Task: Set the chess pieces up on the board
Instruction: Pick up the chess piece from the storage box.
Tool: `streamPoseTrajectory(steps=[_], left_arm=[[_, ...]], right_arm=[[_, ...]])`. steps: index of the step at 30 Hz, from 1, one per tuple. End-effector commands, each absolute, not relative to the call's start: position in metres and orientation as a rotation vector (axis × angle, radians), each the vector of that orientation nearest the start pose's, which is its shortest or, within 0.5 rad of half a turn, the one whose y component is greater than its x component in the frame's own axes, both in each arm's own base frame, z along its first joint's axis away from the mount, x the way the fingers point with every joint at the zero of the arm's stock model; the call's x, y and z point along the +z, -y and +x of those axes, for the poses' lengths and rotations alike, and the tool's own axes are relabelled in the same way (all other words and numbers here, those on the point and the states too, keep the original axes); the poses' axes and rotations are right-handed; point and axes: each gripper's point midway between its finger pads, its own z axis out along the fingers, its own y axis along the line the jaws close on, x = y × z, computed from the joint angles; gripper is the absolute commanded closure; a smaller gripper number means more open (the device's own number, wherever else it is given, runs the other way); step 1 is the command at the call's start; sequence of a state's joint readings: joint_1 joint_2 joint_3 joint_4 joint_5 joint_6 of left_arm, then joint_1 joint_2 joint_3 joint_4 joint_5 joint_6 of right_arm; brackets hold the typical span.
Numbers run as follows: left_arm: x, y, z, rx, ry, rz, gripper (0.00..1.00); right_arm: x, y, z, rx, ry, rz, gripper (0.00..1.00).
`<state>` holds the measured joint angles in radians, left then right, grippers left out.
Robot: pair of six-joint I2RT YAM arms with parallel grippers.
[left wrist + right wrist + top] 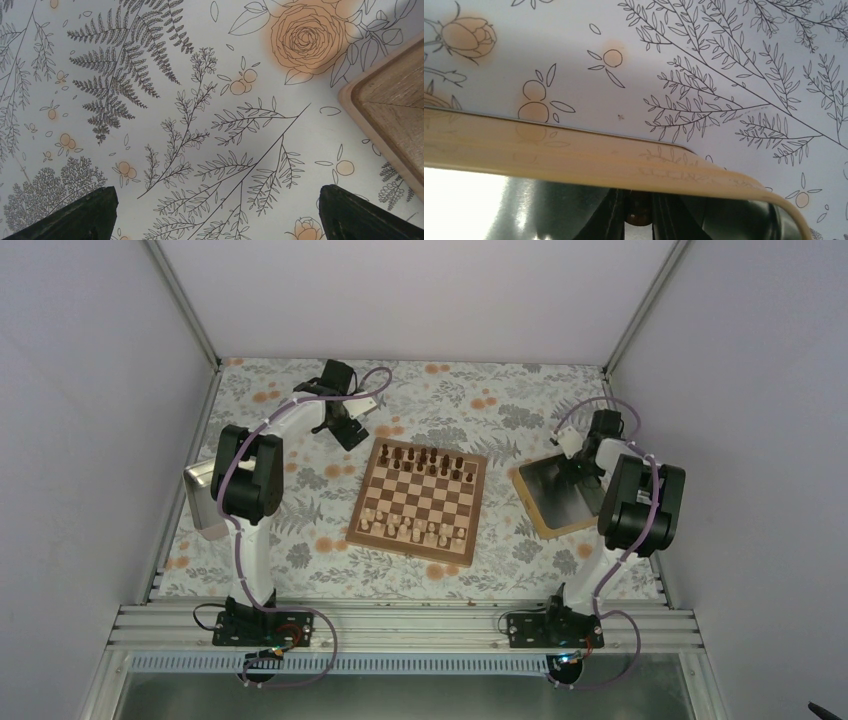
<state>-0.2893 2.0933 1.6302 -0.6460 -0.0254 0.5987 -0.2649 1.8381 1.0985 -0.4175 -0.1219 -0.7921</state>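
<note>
Two robot arms reach over a desk (300, 570) covered in flowered cloth, seen from above. The board (420, 502) lies in the middle, slightly turned. The chess pieces (428, 460), dark, stand in two rows along its far edge, a line running left to right. Pale chessmen (415, 530) fill the two near rows. The left hand (348, 432) hovers just beside the board's far left corner, so the dark rows lie to its right, and it is the nearer arm. The right hand (583, 466) hangs over a tan-rimmed tray (529, 502), apart from the board. The setup looks close to done, though single pieces are too small to check.

Left wrist view: the left hand (216, 192) is spread wide over bare cloth, holding nothing. A wooden corner, likely the board (395, 110), shows at the right edge.

Right wrist view: the tan-rimmed tray (574, 155) shows its rim across the frame above a glossy floor. The right hand is almost pressed together.
</note>
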Motion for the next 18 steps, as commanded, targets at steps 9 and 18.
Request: streamPoseTrajectory(steps=[9,18], left_arm=[[0.061,0.145,0.485,0.110,-2.438,1.174,0.00],[0.061,0.149,0.483,0.105,-2.436,1.187,0.00]], right_arm=[[0.067,0.095,0.380,-0.163,-2.691,-0.858,0.96],[0.103,0.119,0.342,-0.313,-2.853,-1.138,0.94]])
